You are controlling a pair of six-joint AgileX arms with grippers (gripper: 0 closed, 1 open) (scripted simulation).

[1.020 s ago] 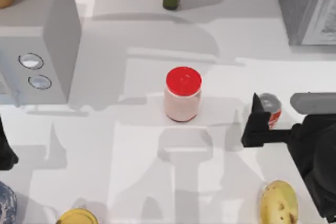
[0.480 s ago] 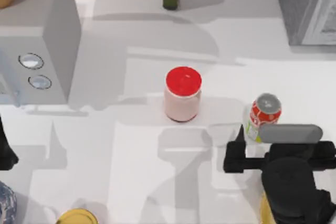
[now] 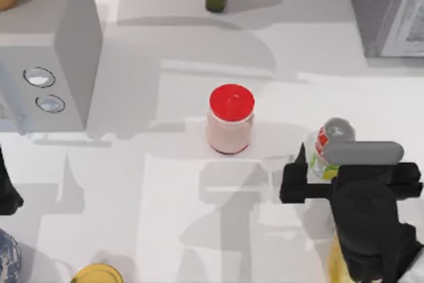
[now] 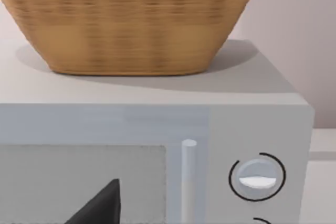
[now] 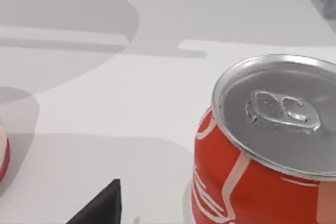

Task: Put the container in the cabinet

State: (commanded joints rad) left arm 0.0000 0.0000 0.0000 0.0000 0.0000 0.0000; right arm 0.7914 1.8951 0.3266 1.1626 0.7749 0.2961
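The container (image 3: 329, 147) is standing upright on the counter (image 3: 165, 190) at the right side, white lettering on its red band too curved to read (silver top sealed). The right gripper (image 3: 324, 171) is hovering just beside it, its opening impossible to judge. The cabinet (image 3: 387, 8) is sitting at the far right corner, well apart; the left gripper (image 4: 100, 205) is sitting parked by the knobbed grey box (image 3: 46, 51).

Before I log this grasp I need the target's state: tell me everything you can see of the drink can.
The drink can stands upright on the white table, right of the pink jar. It looks like metal: silver rimmed top with pull tab, red upper band with white lettering, yellow-green lower part. The right hand sits close beside it; contact cannot be told.
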